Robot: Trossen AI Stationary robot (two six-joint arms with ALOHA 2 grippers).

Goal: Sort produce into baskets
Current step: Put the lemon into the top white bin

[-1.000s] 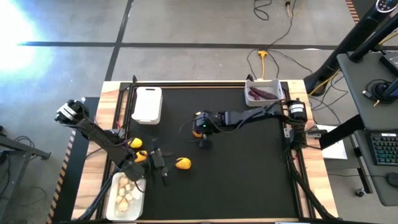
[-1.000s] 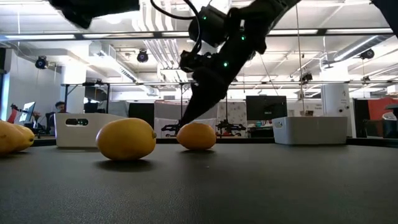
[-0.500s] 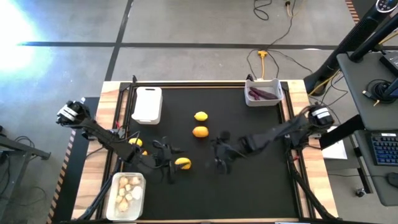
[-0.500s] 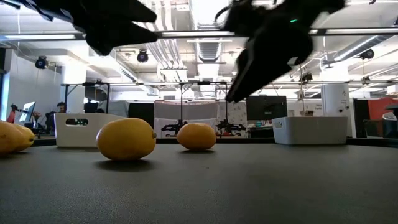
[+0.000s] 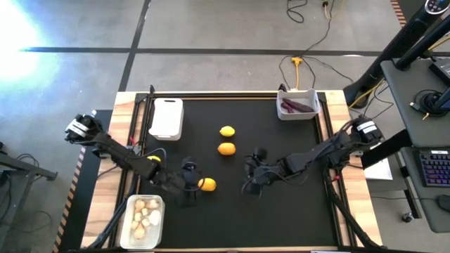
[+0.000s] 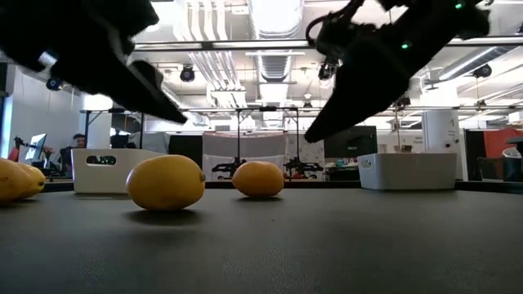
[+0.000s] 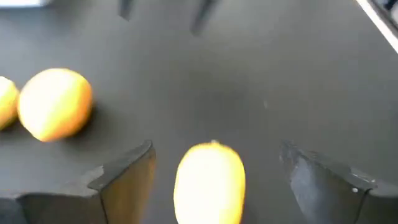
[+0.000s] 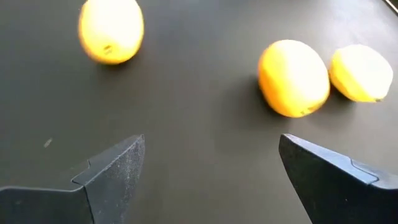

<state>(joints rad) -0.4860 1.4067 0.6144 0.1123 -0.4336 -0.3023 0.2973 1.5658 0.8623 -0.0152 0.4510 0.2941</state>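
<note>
A dark bench (image 6: 270, 245) fills the lower half of the frame. On it, left of centre, sits a large yellow lemon (image 6: 166, 183). A second lemon (image 6: 259, 179) lies farther back near the middle. At the left edge two more yellow fruits (image 6: 16, 180) show, partly cut off and overlapping. Behind the big lemon, at the left, stands a white basket (image 6: 110, 170) with a slot handle; another white basket (image 6: 407, 171) stands at the right. Two dark arms hang in from the top: one (image 6: 90, 49) fills the upper left corner, the other (image 6: 376, 57) slants down from the upper right, with small green lights on it. Beyond lies a bright workshop with ceiling lights, and a person (image 6: 78, 143) sits far off at the left.
</note>
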